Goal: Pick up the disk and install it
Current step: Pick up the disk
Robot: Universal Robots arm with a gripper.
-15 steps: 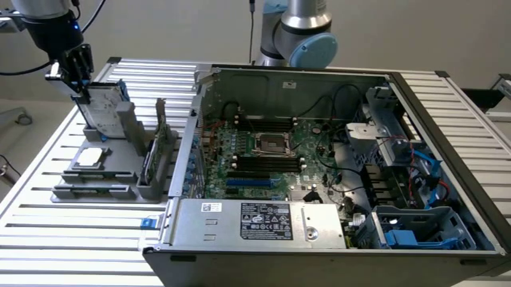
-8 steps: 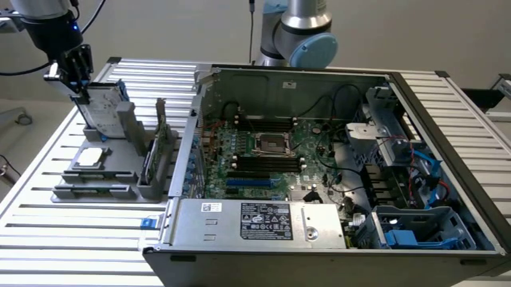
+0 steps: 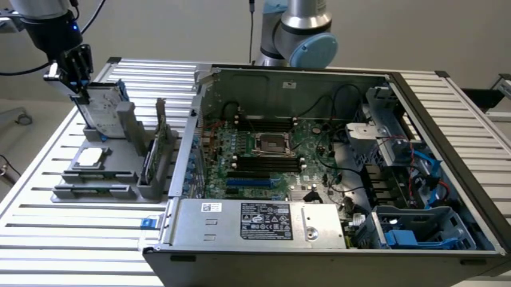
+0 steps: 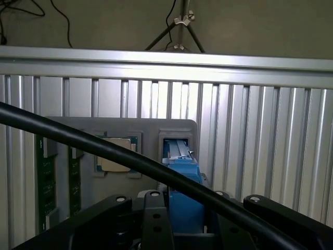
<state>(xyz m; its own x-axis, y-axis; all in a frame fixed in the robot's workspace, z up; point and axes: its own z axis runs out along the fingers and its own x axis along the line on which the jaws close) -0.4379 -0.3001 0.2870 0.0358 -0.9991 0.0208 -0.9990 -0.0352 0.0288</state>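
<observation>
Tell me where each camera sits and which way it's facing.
Exterior view: raised off the arm, looking down on the slatted table and open computer case; the arm and gripper show.
Wrist view: on the wrist, looking down past the gripper's black body and a cable at the disk.
Shared: the disk standing in the grey holder.

Ribbed aluminium on the table (image 3: 64, 239), satin and bright. Matt grey plastic on the holder tray (image 3: 124, 162) at the exterior view's left. Bare silver metal on the disk (image 3: 100, 113), framed in glossy blue plastic. Dull grey sheet steel on the computer case (image 3: 264, 84). Printed paper sticker on the power supply (image 3: 215, 226). Looks smooth and rubbery-black along the cable (image 4: 156, 168).
</observation>
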